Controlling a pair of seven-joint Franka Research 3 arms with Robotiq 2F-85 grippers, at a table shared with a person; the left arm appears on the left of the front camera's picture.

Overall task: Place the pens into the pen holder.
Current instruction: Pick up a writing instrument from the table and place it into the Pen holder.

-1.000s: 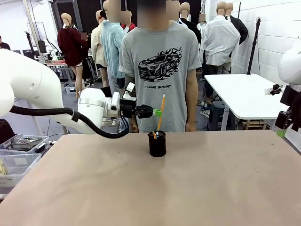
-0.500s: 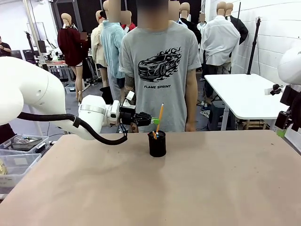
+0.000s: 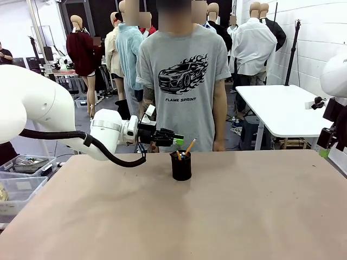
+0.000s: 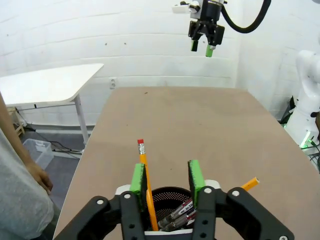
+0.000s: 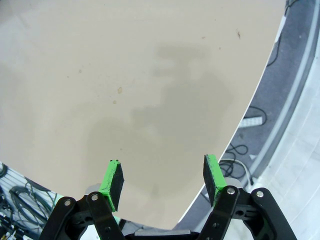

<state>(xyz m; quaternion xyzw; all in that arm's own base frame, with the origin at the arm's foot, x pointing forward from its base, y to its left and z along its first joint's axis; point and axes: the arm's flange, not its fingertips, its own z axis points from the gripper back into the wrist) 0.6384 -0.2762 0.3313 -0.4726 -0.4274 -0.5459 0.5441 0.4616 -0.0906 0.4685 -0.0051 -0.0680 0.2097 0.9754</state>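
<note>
The black mesh pen holder [image 3: 181,168] stands at the far middle of the table [image 3: 217,216]. A yellow-orange pencil [image 3: 190,145] leans to the right inside it, its tip above the rim. My left gripper [image 3: 177,140] hovers just left of and above the holder, open. In the left wrist view its green pads [image 4: 137,179] stand apart over the holder [image 4: 170,199]. The pencil [image 4: 144,170] rises beside the left pad, and dark and silver pens [image 4: 178,216] lie in the cup. My right gripper [image 5: 162,179] is open over the table's edge, holding nothing.
A person in a grey T-shirt [image 3: 184,81] stands close behind the table's far edge, arms down. Clear bins [image 3: 21,176] sit off the left side. A white table [image 3: 282,108] stands at the back right. My right arm [image 3: 333,108] stays at the right edge.
The left gripper lowered the upright pencil toward the holder, then opened. The pencil dropped into the cup and now leans right. The right arm has not moved.
</note>
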